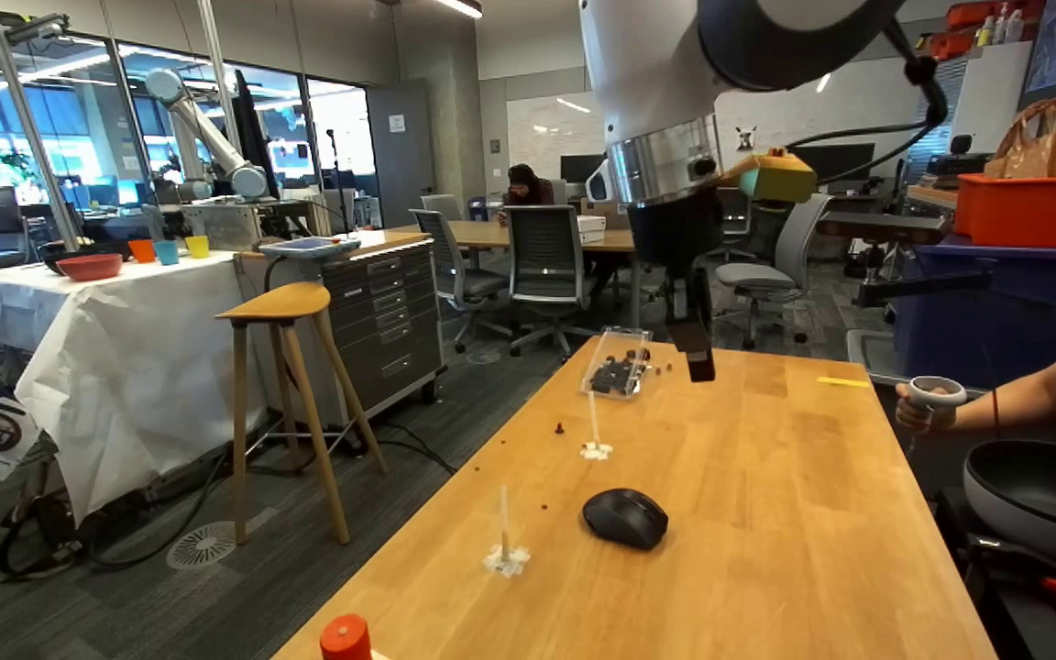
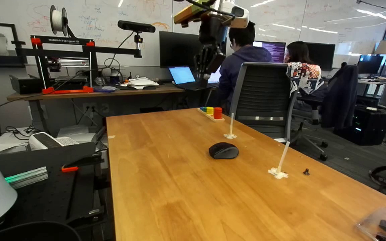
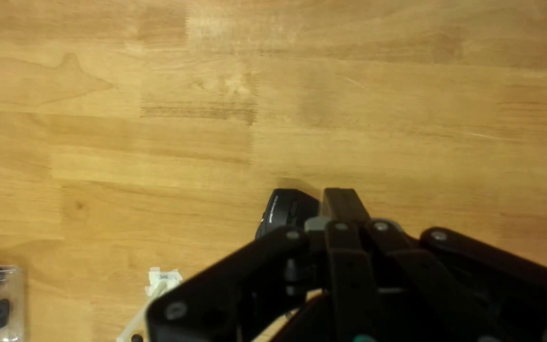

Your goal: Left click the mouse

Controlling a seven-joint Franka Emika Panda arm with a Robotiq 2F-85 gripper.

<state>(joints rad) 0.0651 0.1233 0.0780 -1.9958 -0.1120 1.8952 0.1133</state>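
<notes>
The black dome-shaped mouse (image 1: 625,519) lies on the wooden table in both exterior views (image 2: 223,151). In the wrist view, one end of the mouse (image 3: 283,209) shows just left of my fingertips; the rest is hidden behind the gripper. My gripper (image 1: 700,365) points down and hangs well above the table, apart from the mouse. It also shows in an exterior view (image 2: 207,72) high over the table. In the wrist view, the gripper's fingers (image 3: 344,204) are together, with nothing seen between them.
Two thin upright sticks (image 1: 504,527) (image 1: 594,422) are taped to the table near the mouse. A clear tray of dark bits (image 1: 620,368) stands at one end. A toy with red, yellow and blue pieces (image 2: 217,113) stands at the opposite end. A small dark piece (image 2: 306,172) lies near a stick.
</notes>
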